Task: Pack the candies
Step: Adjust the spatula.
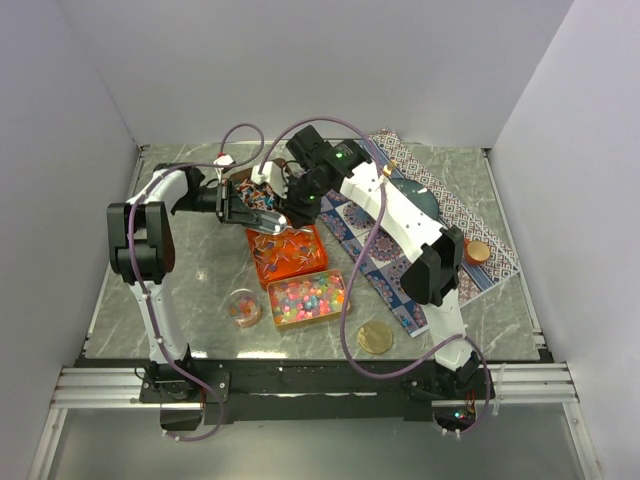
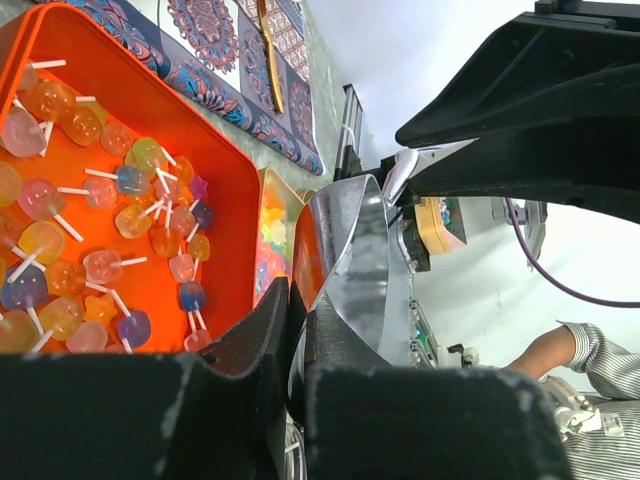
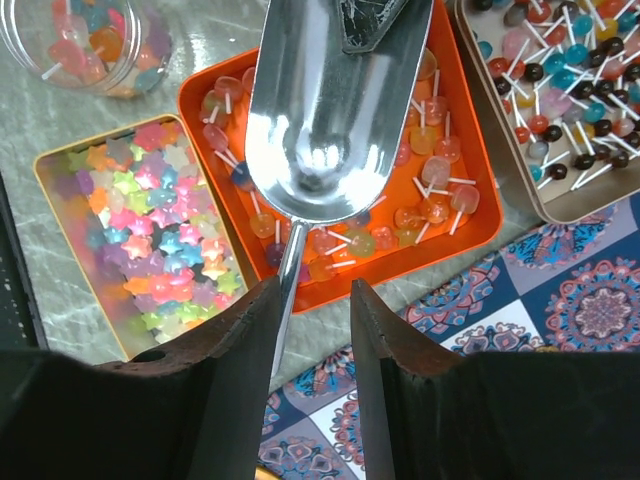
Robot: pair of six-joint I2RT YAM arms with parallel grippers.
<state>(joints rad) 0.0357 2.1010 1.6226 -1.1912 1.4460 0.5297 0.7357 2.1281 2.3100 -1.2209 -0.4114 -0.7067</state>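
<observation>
We judge the packing barely under way. The left fingers (image 2: 262, 335) are clamped on the thin rim of the metal scoop (image 3: 335, 100). The right fingers (image 3: 250, 330) stand apart on either side of its handle, not yet closed on it. The scoop hangs over the orange tray (image 3: 420, 262) and its bowl is bare. Nearly all the candies (image 3: 430, 170) remain where they lie. Lollipops cover the orange tray, and star-shaped sweets fill the tin (image 3: 58, 200) just near of it. More lollipops sit in a tray to the far side. Only the small clear jar (image 1: 243, 307), left of the tin, holds a modest handful. Its likely lid, the gold lid (image 1: 376, 337), rests on the worktop (image 1: 210, 270) towards the near edge, well apart from the jar. Scooping, filling and closing all look left to do.
</observation>
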